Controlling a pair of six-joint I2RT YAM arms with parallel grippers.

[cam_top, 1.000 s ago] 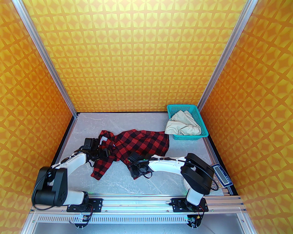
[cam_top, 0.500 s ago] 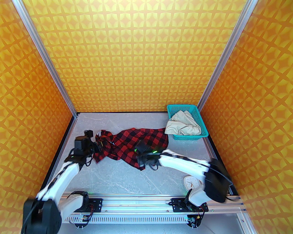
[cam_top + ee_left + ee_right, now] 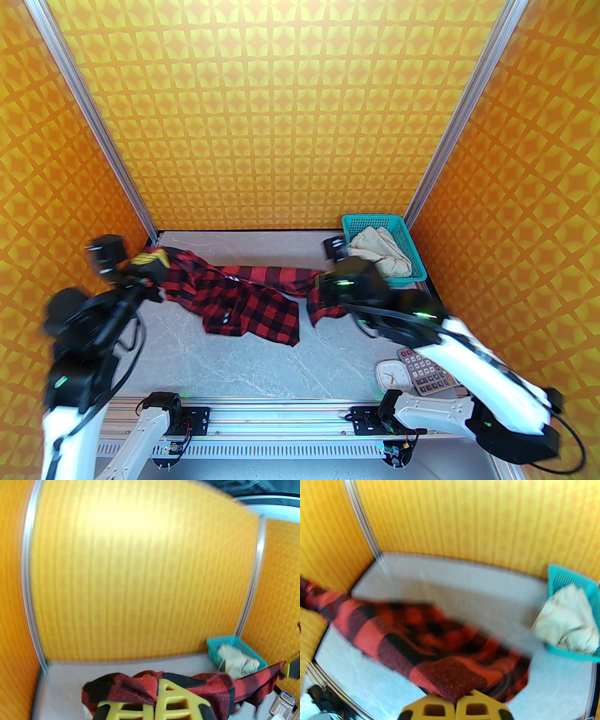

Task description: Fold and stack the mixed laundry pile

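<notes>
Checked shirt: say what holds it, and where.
Both: left gripper pinches the checked shirt at its left end, right gripper at its right end; sleeve or hem cannot be told.

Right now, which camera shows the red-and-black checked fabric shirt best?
The top external view: the red-and-black checked fabric shirt shows at full span, stretched between the left hand and right hand. Each wrist view catches a close, partial bunch of it.

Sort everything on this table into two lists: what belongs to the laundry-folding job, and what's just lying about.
Job: red-and-black checked shirt; cream trousers; teal mesh basket.
Lying about: white clock; calculator.
</notes>
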